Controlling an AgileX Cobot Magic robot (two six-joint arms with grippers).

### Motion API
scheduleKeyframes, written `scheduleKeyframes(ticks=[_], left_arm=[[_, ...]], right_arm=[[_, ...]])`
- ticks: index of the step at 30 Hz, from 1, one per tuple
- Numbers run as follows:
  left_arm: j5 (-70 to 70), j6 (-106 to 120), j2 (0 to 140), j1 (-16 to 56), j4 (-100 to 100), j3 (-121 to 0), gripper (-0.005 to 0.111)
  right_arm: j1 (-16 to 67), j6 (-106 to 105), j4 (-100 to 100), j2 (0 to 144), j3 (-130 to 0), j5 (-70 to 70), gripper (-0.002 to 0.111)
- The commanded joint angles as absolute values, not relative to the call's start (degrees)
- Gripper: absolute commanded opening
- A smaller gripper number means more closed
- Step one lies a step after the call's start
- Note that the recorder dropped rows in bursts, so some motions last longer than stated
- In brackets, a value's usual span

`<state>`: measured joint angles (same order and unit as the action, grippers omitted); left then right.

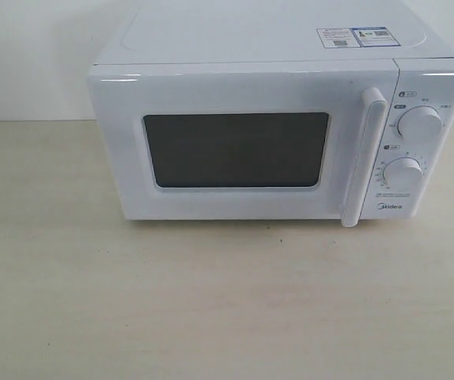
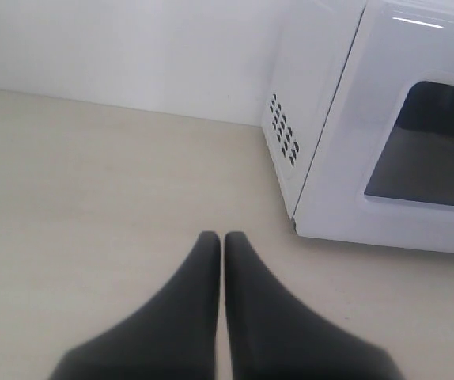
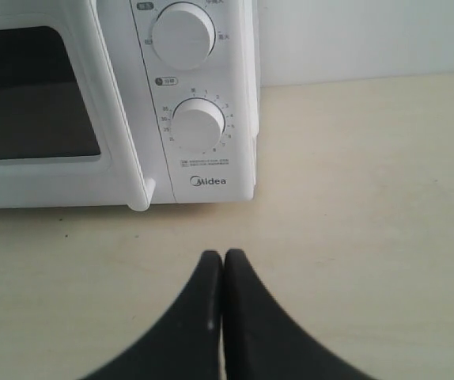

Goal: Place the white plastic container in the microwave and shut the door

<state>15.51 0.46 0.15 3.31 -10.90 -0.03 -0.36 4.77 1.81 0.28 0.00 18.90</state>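
The white microwave (image 1: 274, 47) stands on the pale table, its door (image 1: 235, 206) closed, with a dark window (image 1: 235, 149) and a vertical white bar handle (image 1: 366, 158). Two round dials (image 1: 419, 124) sit on its right panel. The white plastic container is not in view. My left gripper (image 2: 223, 237) is shut and empty above the table, off the microwave's (image 2: 385, 119) left front corner. My right gripper (image 3: 223, 255) is shut and empty in front of the dial panel (image 3: 198, 125), short of the microwave (image 3: 116, 103). Neither gripper shows in the exterior view.
The pale wooden table (image 1: 211, 301) stretches in front of and beside the microwave. A white wall (image 1: 29, 55) stands behind it. Vent holes (image 2: 284, 136) mark the microwave's left side.
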Motion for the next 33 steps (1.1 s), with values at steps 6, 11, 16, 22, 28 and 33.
scheduleKeyframes(ticks=[6, 11, 16, 22, 28, 33], left_arm=[[15.2, 0.5, 0.0, 3.1, -10.7, 0.0, 0.004], [17.4, 0.5, 0.0, 3.1, -9.0, 0.0, 0.004], [17.4, 0.5, 0.0, 3.1, -6.2, 0.0, 0.004], [17.4, 0.5, 0.0, 3.1, -6.1, 0.0, 0.004], [17.4, 0.5, 0.0, 3.1, -6.0, 0.0, 0.004], [17.4, 0.5, 0.0, 3.1, -6.0, 0.0, 0.004]], right_arm=[[-0.5, 4.5, 1.8, 0.0, 0.0, 18.5, 0.0], [-0.5, 4.8, 1.8, 0.0, 0.0, 18.5, 0.0], [-0.5, 4.5, 1.8, 0.0, 0.0, 18.5, 0.0], [-0.5, 4.5, 1.8, 0.0, 0.0, 18.5, 0.0], [-0.5, 4.5, 1.8, 0.0, 0.0, 18.5, 0.0], [-0.5, 4.5, 1.8, 0.0, 0.0, 18.5, 0.0]])
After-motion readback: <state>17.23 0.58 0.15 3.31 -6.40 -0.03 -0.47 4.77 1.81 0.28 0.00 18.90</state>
